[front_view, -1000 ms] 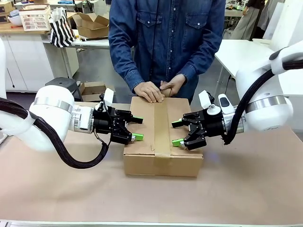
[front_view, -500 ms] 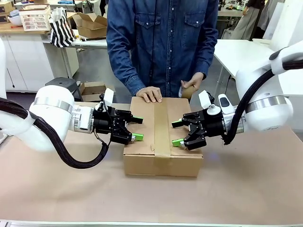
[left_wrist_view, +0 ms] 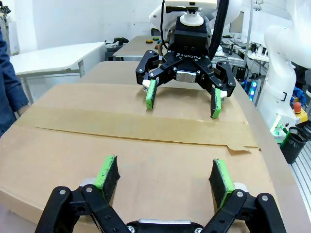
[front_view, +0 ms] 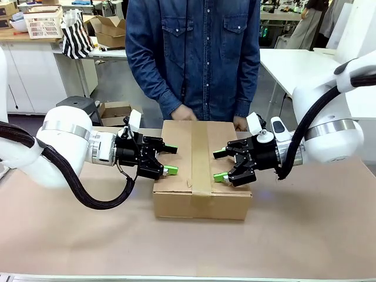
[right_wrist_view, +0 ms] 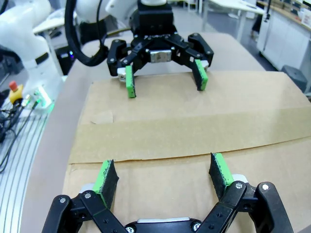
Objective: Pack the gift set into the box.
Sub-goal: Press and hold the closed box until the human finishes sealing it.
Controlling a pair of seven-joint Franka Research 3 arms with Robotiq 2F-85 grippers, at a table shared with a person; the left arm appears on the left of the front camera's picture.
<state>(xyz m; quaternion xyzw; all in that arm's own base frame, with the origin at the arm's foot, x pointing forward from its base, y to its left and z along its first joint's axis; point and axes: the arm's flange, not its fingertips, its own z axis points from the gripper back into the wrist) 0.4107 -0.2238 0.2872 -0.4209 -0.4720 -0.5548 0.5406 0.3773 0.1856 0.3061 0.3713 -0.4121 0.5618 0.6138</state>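
The box (front_view: pixel 202 176) stands closed in the middle of the table, with a strip of brown tape (front_view: pixel 201 154) along its top seam. The gift set is hidden. My left gripper (front_view: pixel 172 160) is open over the box's left edge, nothing between its fingers. My right gripper (front_view: pixel 218 165) is open over the right part of the lid, facing it. In the left wrist view my left gripper (left_wrist_view: pixel 164 174) sits low over the box (left_wrist_view: pixel 73 111), the right gripper (left_wrist_view: pixel 183 97) opposite. In the right wrist view my right gripper (right_wrist_view: pixel 163 177) hovers over the box (right_wrist_view: pixel 243 111), facing the left gripper (right_wrist_view: pixel 165 80).
A person in a denim shirt (front_view: pixel 194 53) stands at the far side, one hand (front_view: pixel 183 113) at the box's far edge. A white lattice crate (front_view: pixel 44 23), a striped bag (front_view: pixel 76 36) and an open carton (front_view: pixel 114 30) sit on a back counter.
The person's hands have lifted off the far end of the box lid and drawn back toward the body. Both grippers and the box have stayed put.
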